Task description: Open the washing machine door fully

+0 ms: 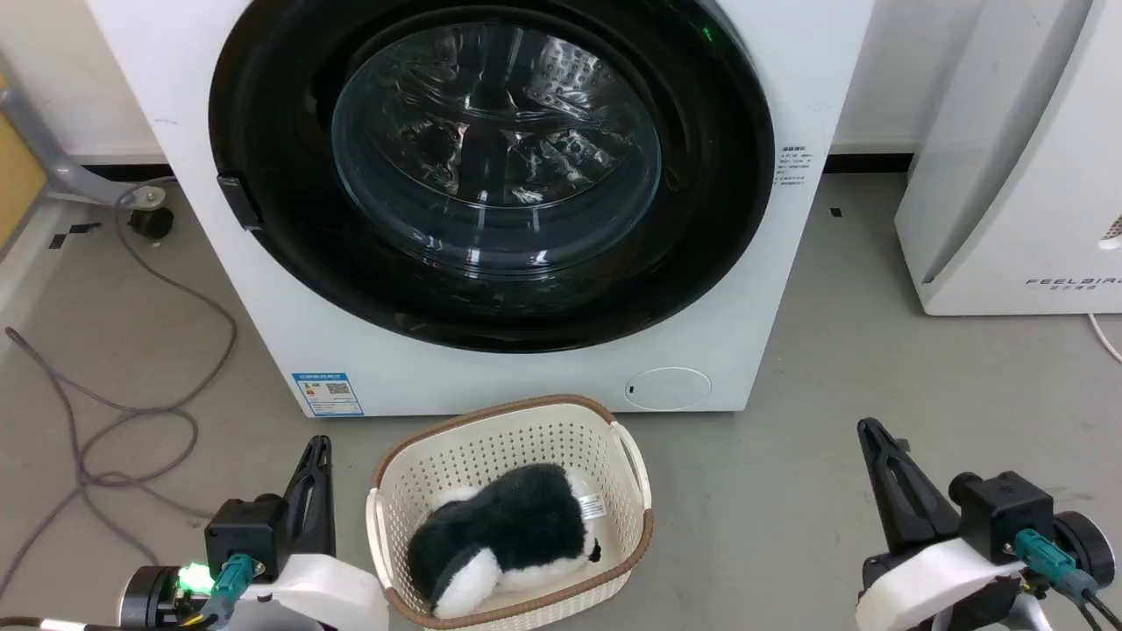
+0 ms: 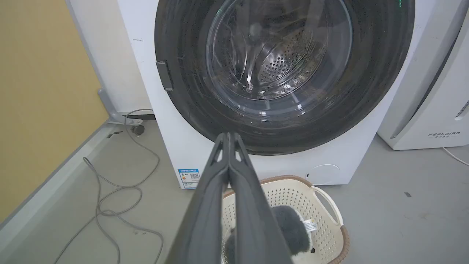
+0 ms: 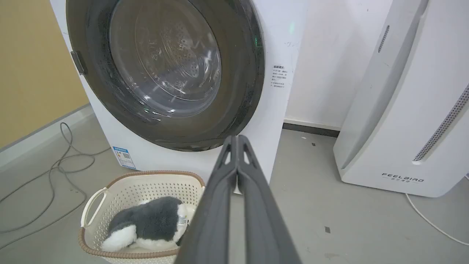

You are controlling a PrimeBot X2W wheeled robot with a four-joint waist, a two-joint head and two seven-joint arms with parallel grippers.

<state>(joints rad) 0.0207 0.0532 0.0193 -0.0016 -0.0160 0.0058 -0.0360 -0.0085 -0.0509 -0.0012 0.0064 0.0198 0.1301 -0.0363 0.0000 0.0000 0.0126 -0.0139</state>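
The washing machine (image 1: 771,289) is a big white front loader straight ahead. Its washing machine door (image 1: 289,263), a glossy black disc with a clear glass bowl in the middle, lies flat against the front, shut. A small dark latch tab (image 1: 238,202) sits on the door's left rim. My left gripper (image 1: 317,443) is low at the left, shut and holding nothing, well short of the machine. My right gripper (image 1: 868,428) is low at the right, also shut and holding nothing. The door (image 2: 183,110) and closed left fingertips (image 2: 229,135) show in the left wrist view; the door (image 3: 242,91) and right fingertips (image 3: 237,137) in the right wrist view.
A cream perforated basket (image 1: 614,438) with a black-and-white plush toy (image 1: 508,535) stands on the floor just before the machine, between my grippers. Grey cables (image 1: 114,412) loop on the floor at the left. A white slanted appliance (image 1: 1008,219) stands to the right.
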